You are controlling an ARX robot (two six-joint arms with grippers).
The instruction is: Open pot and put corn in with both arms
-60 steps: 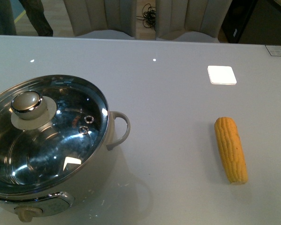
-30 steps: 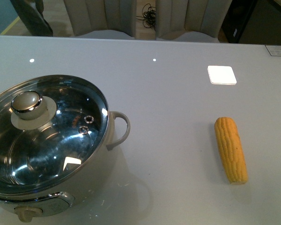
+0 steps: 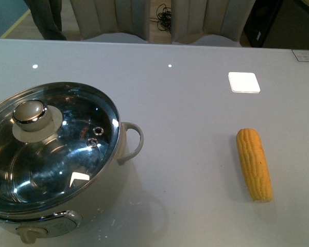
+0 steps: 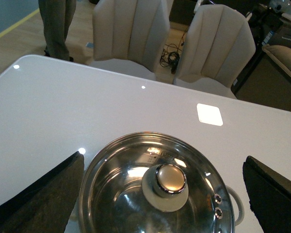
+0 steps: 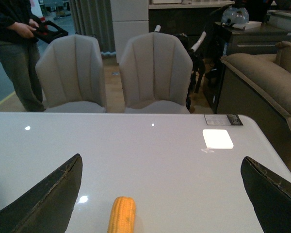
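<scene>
The cream-white pot [image 3: 122, 159] stands at the table's front left, covered by a glass lid [image 3: 72, 149] with a round knob [image 3: 30, 113]. A yellow corn cob [image 3: 254, 163] lies on the table to the right, lengthwise away from me. Neither arm shows in the front view. In the left wrist view my left gripper [image 4: 165, 194] hangs open above the lid knob [image 4: 170, 178], one finger on each side of the pot [image 4: 235, 206]. My right gripper [image 5: 160, 194] is open above the table, with the corn [image 5: 121, 216] between its fingers, nearer one of them.
The grey-white table [image 3: 185, 103] has a bright light reflection [image 3: 243, 82] at the back right. Two beige chairs [image 5: 116, 73] stand behind the far edge. A person [image 5: 17, 43] stands at the far left.
The person's legs behind the table have shifted. Pot and corn have not moved.
</scene>
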